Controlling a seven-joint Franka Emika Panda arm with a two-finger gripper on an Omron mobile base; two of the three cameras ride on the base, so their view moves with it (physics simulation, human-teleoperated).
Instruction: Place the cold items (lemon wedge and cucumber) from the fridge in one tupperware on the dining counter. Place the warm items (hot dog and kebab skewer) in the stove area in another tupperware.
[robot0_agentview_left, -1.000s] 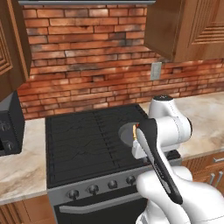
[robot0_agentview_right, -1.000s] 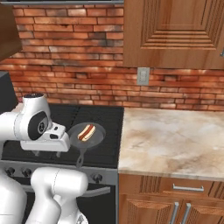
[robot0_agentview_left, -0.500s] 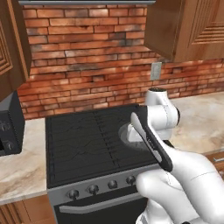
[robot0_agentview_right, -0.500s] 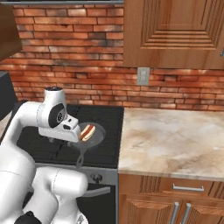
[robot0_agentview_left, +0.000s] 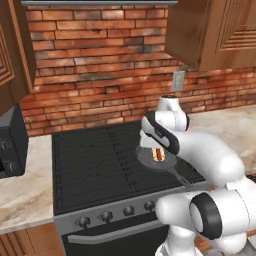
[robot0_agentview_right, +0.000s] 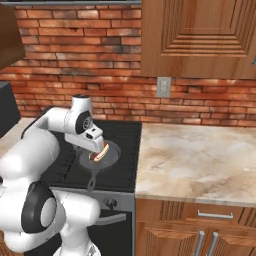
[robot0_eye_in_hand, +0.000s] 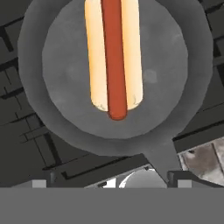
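A hot dog (robot0_eye_in_hand: 114, 57), a red-brown sausage in a pale bun, lies in a round grey pan (robot0_eye_in_hand: 65, 118) on the black stove (robot0_agentview_left: 95, 165). My gripper (robot0_eye_in_hand: 111, 180) hangs right above it, looking straight down, jaws open wide with nothing between them. The sausage runs lengthwise up the middle of the hand view. From the base views my white hand (robot0_agentview_left: 159, 134) covers part of the pan (robot0_agentview_left: 150, 161), and the hot dog (robot0_agentview_right: 99, 154) peeks out below it. The kebab skewer, the tupperware, the fridge items and the dining counter are out of view.
The pan's handle (robot0_agentview_right: 92, 181) points toward the stove's front edge. A black microwave (robot0_agentview_left: 10, 142) stands on the left counter. A beige stone counter (robot0_agentview_right: 200, 160) lies to the stove's right. Behind are a brick wall with an outlet (robot0_agentview_right: 163, 86) and wooden cabinets overhead.
The arm has swung in over the pan and the hand has dropped closer to the hot dog. The jaws have stayed open.
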